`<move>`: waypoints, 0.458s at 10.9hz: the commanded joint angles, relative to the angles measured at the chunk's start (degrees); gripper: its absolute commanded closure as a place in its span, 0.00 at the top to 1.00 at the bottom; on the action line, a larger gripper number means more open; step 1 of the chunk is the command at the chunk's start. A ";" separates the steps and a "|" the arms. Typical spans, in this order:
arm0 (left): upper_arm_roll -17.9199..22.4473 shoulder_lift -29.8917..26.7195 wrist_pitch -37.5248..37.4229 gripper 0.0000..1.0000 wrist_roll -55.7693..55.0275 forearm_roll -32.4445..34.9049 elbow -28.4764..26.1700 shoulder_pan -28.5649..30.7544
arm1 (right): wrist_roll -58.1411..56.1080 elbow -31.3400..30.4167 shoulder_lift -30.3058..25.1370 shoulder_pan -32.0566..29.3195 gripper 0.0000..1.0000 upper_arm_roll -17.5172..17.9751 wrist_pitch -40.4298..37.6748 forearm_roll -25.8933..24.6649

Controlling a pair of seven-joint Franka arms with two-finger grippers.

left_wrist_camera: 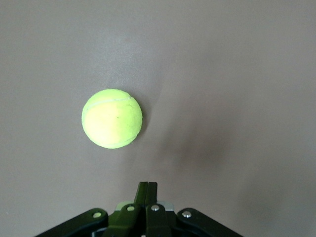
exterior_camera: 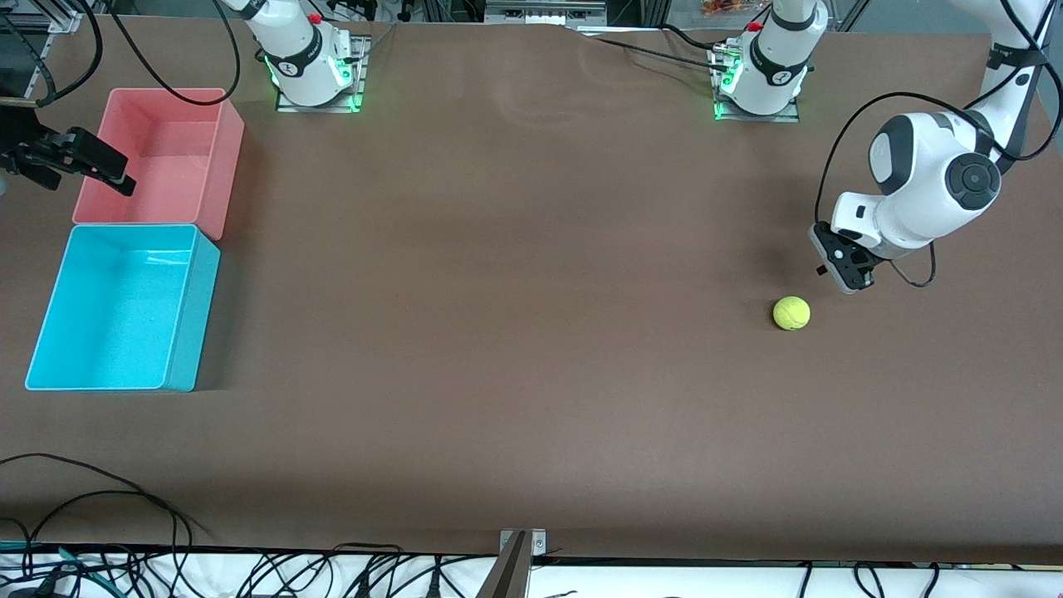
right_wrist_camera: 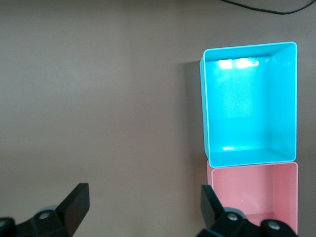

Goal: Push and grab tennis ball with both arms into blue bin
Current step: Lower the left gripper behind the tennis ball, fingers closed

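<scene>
One tennis ball (exterior_camera: 791,313) sits on your desk (exterior_camera: 515,332) just beside the left gripper (exterior_camera: 840,267), fingers pressed together; right gripper (right_wrist_camera: 143,202) spread wide.

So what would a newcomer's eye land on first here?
The yellow-green ball, alone on the brown table near the left arm's end, with the shut left gripper just beside it. Next, the blue bin and pink bin side by side at the right arm's end, the open right gripper above the pink one.
</scene>
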 commanded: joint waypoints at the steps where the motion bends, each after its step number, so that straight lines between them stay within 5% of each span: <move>1: 0.46 2.38 2.69 0.00 6.84 0.46 0.46 0.11 | -0.04 1.49 0.34 0.24 1.00 -0.18 -0.74 -0.26; 5: 2.30 6.15 5.42 0.00 13.96 0.64 2.91 0.20 | -0.04 1.49 0.34 0.24 1.00 -0.18 -0.74 -0.26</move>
